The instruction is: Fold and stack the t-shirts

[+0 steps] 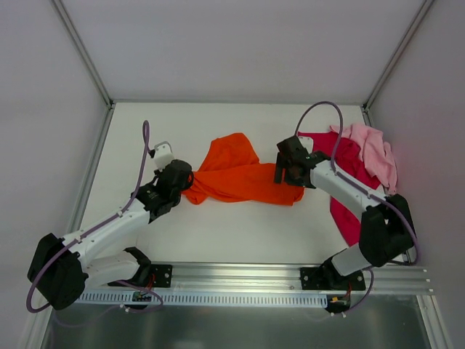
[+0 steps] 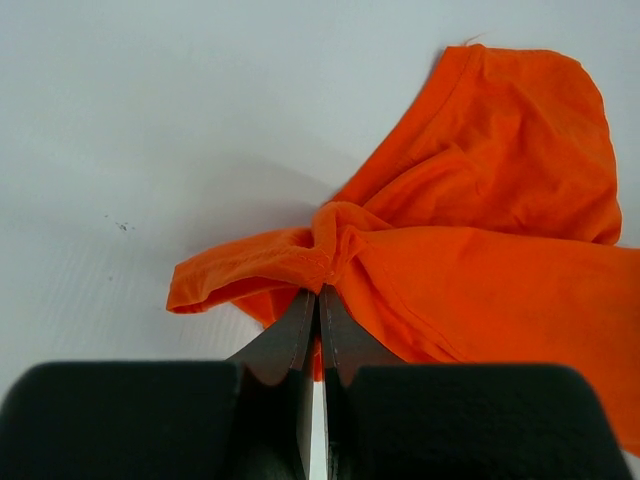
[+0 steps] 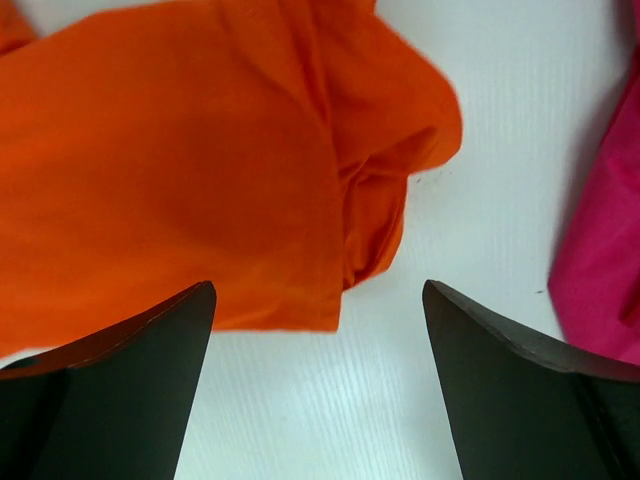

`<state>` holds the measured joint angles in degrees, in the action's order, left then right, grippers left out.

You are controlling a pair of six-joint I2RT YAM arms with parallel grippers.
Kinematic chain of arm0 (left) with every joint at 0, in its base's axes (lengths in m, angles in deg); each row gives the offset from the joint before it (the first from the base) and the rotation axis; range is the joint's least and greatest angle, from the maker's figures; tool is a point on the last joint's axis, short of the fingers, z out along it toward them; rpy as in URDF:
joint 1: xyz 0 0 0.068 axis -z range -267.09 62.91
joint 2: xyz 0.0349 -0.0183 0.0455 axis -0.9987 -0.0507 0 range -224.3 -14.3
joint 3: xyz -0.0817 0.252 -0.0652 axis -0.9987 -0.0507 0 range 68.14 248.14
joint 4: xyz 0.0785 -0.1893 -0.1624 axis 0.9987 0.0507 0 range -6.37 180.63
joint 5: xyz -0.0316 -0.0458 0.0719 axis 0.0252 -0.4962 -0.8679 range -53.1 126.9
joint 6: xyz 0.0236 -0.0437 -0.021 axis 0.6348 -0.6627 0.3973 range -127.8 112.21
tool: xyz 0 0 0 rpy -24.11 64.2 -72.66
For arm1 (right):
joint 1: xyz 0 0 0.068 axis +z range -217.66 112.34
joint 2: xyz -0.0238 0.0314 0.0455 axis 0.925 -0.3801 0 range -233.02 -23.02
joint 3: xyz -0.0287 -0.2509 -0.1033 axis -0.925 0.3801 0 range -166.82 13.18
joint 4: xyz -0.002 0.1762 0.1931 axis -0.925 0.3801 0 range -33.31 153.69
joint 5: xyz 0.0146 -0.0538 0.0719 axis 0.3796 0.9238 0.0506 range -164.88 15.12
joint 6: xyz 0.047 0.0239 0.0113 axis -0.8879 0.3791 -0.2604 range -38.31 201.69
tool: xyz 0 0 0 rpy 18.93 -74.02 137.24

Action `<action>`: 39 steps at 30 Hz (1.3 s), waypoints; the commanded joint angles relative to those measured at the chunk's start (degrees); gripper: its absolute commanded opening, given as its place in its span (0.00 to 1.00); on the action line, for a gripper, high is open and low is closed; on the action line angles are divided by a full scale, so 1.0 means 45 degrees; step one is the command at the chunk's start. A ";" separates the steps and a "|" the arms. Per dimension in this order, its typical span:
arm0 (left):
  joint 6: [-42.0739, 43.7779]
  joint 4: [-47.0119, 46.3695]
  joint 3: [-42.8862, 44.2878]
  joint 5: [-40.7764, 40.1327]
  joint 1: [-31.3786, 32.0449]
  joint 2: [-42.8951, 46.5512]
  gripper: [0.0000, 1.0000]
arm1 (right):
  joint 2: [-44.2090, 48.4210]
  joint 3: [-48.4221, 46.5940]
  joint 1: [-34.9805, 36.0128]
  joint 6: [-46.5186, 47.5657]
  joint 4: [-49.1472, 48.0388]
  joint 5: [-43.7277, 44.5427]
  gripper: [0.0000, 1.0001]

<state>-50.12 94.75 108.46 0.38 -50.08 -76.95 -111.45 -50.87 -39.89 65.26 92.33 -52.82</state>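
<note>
1. The orange shirt point(image 1: 236, 174) lies crumpled about the middle of the counter point(image 1: 218, 240). It is stretched from 9 o'clock to 3 o'clock, and a rumpled lobe pokes up toward 12.
2. The left tool point(image 2: 320, 300) sits at that shirt's 9 o'clock end, its jaws pinched tight on a bunched fold of the orange cloth. The fabric gathers into a knot right at the tips, and a loose flap trails off toward 9 o'clock.
3. The right tool point(image 3: 318, 290) stands at the shirt's 3 o'clock end with its jaws spread wide and nothing between them. In its own wrist view the shirt's hem lies ahead of one jaw, and bare counter shows in the gap. I can't quite make out whether the jaws touch the cloth.
4. The magenta shirt point(image 1: 347, 156) lies heaped along the counter's 3 o'clock side, running from the far corner toward the near edge, partly under the right arm point(image 1: 349, 190). A strip of bare counter separates it from the orange shirt.
5. The pink shirt point(image 1: 374, 149) is bunched on top of the magenta shirt, at about 2 o'clock on the counter.
6. All three shirts are rumpled and not yet folded.
</note>
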 commanded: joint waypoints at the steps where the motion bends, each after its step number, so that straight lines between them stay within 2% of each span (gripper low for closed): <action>1: 0.0285 -0.0575 -0.0306 -0.0187 -0.0042 0.0115 0.00 | 0.1718 0.0872 0.0819 -0.0939 -0.0889 0.0936 0.89; 4: 0.0226 -0.0750 -0.0482 -0.0129 -0.0061 0.0017 0.00 | 0.2575 0.2292 0.1269 -0.1544 -0.1491 0.0957 0.86; 7: 0.0207 -0.1023 -0.0832 -0.0050 -0.0042 -0.0022 0.00 | 0.2425 0.3040 0.1582 -0.1935 -0.2137 0.0818 0.82; 12: 0.0089 -0.1005 -0.1126 -0.0089 -0.0042 0.0230 0.00 | 0.1622 0.3392 0.2032 -0.2190 -0.2312 0.1405 0.81; 22: 0.0070 -0.0400 -0.1264 -0.0382 -0.0042 0.1188 0.00 | 0.1114 0.4077 0.2032 -0.2073 -0.3212 0.1289 0.80; 25: 0.0070 -0.0341 -0.1283 -0.0460 -0.0061 0.1286 0.00 | 0.0997 0.3999 0.2032 -0.2014 -0.3290 0.1308 0.74; 26: 0.0050 -0.0322 -0.1302 -0.0480 -0.0061 0.1305 0.00 | 0.0958 0.3999 0.2032 -0.1956 -0.3387 0.1288 0.68; 36: 0.0050 -0.0283 -0.1361 -0.0539 -0.0042 0.1305 0.00 | 0.0236 0.4038 0.2032 -0.1975 -0.3779 0.1151 0.58; 37: 0.0050 -0.0302 -0.1381 -0.0539 -0.0042 0.1325 0.00 | 0.0158 0.4058 0.2032 -0.1975 -0.3876 0.1113 0.54; 39: 0.0050 -0.0282 -0.1400 -0.0558 -0.0042 0.1325 0.00 | 0.0118 0.4077 0.2013 -0.1975 -0.4012 0.1093 0.42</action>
<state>-50.01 93.46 102.84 0.30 -50.08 -72.23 -110.40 -32.73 -30.97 57.72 76.29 -48.97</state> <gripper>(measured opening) 0.010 0.450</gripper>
